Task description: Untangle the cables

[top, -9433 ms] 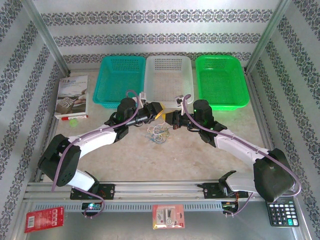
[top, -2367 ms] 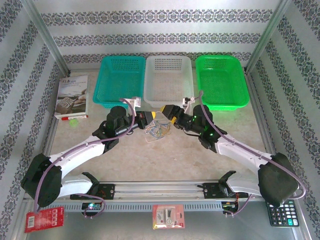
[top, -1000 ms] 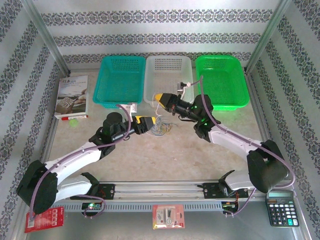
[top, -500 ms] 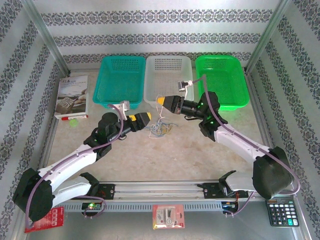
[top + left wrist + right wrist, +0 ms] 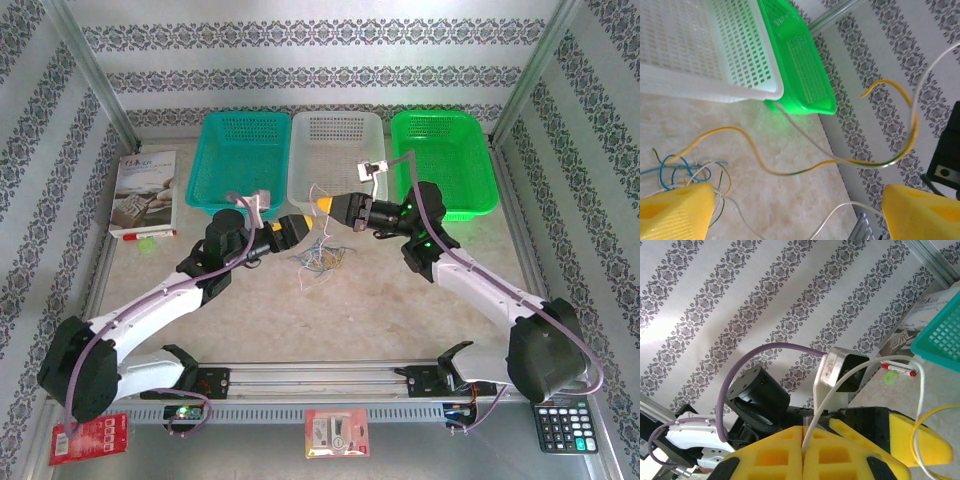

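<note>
The cables lie as a small tangle of whitish, blue and yellow wire on the table in front of the white basket. My right gripper hovers well above and behind the tangle. It is shut on a whitish wire pinched between its yellow pads. My left gripper is at the tangle's left, open. Between its yellow fingers run a yellow wire and whitish strands, untouched. Blue loops lie by its left finger.
A teal basket and a green basket flank the white one along the back. A book and a red pen lie at the far left. A calculator sits at the front right. Patterned walls close in on both sides.
The left gripper has opened wider and moved slightly left. The right gripper has lifted its whitish wire up and back toward the white basket, drawing strands out of the tangle.
</note>
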Robot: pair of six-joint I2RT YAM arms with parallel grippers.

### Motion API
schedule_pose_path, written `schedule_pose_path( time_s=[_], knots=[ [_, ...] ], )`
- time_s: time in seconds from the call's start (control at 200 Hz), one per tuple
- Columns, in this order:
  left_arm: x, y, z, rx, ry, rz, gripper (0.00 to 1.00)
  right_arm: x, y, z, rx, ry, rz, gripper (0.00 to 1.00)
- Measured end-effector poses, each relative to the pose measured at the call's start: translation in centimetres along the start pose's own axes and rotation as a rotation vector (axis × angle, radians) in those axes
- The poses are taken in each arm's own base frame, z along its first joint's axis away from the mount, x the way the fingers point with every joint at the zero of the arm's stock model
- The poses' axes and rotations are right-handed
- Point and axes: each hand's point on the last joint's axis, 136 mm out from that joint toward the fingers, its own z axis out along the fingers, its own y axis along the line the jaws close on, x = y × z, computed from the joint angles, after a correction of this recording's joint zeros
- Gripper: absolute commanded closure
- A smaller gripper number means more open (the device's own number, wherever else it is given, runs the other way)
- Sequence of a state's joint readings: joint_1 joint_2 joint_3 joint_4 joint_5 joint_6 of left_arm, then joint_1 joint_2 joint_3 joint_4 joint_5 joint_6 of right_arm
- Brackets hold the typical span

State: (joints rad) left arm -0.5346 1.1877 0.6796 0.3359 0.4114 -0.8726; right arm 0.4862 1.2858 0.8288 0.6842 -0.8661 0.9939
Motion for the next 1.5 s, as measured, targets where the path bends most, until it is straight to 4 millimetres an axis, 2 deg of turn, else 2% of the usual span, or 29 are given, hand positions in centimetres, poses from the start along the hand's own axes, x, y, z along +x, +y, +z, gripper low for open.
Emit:
schedule_pose_path(
  time_s=[0.35,0.475,0.55,0.61,0.794,0.894,1.019,1.229,1.314,1.404,1.499],
  knots=[
    [0.2,-0.6,0.5,0.043,0.017,0.013,0.14,1.0,-1.9,0.9,0.020,0.031,0.043,1.00],
    [0.1,-0.4,0.9,0.035,0.019,0.018,0.17,1.8,-2.1,1.5,0.016,0.053,0.056,1.00],
    [0.1,-0.1,1.1,0.024,0.018,0.020,0.23,2.1,-1.9,1.7,0.010,0.059,0.056,1.00],
    [0.1,0.2,1.3,0.017,0.018,0.026,0.31,2.2,-1.8,1.8,0.007,0.062,0.055,1.00],
    [-0.1,0.8,1.8,0.003,0.000,0.032,0.86,2.3,-1.5,1.9,0.001,0.066,0.054,1.00],
    [0.1,1.3,2.0,-0.001,-0.006,0.035,1.00,2.2,-1.2,1.8,-0.004,0.062,0.047,1.00],
    [1.2,2.6,2.1,-0.014,0.007,0.032,1.00,2.0,-0.8,1.6,-0.007,0.057,0.040,1.00],
    [2.1,3.5,1.8,0.002,-0.002,0.039,1.00,2.3,-1.4,1.6,0.017,0.067,0.069,1.00],
    [2.4,3.8,2.0,0.012,-0.005,0.042,0.94,2.4,-1.7,1.6,0.026,0.068,0.078,1.00],
    [2.8,4.3,2.2,0.018,-0.002,0.042,0.80,2.6,-1.9,1.5,0.036,0.071,0.090,1.00],
    [4.9,7.1,2.5,-0.047,0.047,0.004,0.75,1.7,-1.1,1.4,0.012,0.048,0.052,1.00]
  ],
)
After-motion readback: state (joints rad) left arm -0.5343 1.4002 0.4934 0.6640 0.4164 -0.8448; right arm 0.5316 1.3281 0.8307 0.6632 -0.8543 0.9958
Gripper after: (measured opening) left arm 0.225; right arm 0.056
